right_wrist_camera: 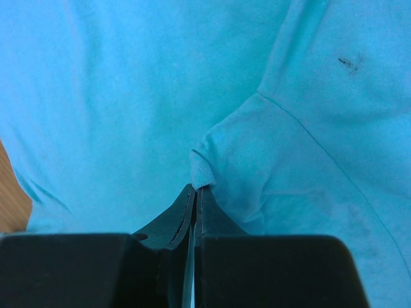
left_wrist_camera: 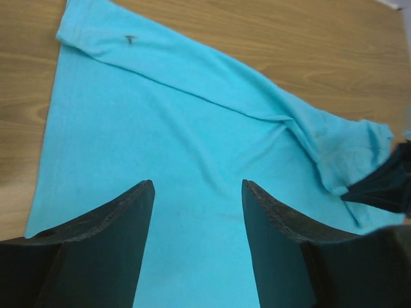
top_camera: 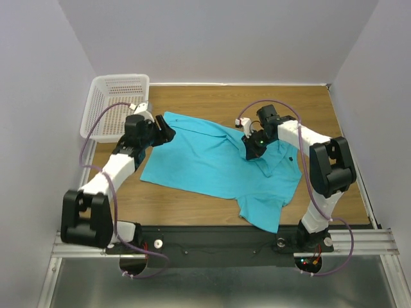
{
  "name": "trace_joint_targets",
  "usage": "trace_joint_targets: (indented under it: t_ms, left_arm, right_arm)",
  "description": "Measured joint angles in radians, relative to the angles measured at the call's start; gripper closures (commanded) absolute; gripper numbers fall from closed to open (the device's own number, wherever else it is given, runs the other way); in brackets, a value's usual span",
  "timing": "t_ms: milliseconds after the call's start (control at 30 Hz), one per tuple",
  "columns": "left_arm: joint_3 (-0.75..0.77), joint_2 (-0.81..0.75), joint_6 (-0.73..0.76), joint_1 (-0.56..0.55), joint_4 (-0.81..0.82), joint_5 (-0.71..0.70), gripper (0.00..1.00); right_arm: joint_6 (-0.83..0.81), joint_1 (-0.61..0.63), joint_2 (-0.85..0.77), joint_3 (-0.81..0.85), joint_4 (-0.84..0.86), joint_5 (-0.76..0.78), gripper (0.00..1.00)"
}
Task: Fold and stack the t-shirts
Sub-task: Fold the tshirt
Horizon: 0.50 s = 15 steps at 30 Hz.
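A turquoise t-shirt [top_camera: 212, 163] lies spread on the wooden table, one sleeve hanging toward the near edge. My left gripper [top_camera: 168, 133] hovers over the shirt's left part; in the left wrist view its gripper [left_wrist_camera: 198, 183] stands open with only flat t-shirt [left_wrist_camera: 160, 115] cloth showing below the gap. My right gripper [top_camera: 250, 151] sits over the shirt's right middle. In the right wrist view the gripper [right_wrist_camera: 197, 187] is shut on a small raised pinch of the t-shirt [right_wrist_camera: 128, 96], which puckers up at the tips.
A white mesh basket [top_camera: 115, 102] stands at the table's back left, just behind the left arm. Bare wood [top_camera: 321, 115] shows behind and to the right of the shirt. The right gripper's dark body [left_wrist_camera: 385, 186] shows at the right edge of the left wrist view.
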Motion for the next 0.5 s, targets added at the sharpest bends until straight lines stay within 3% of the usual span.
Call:
trace_joint_targets:
  t_ms: [233, 500]
  left_arm:
    - [0.269, 0.389, 0.017, -0.016, -0.042, -0.142, 0.39]
    - [0.554, 0.665, 0.077, -0.022, -0.119, -0.257, 0.43]
  right_arm:
    - [0.018, 0.000, 0.002, 0.012, 0.000, 0.005, 0.99]
    - [0.018, 0.000, 0.003, 0.012, 0.000, 0.006, 1.00]
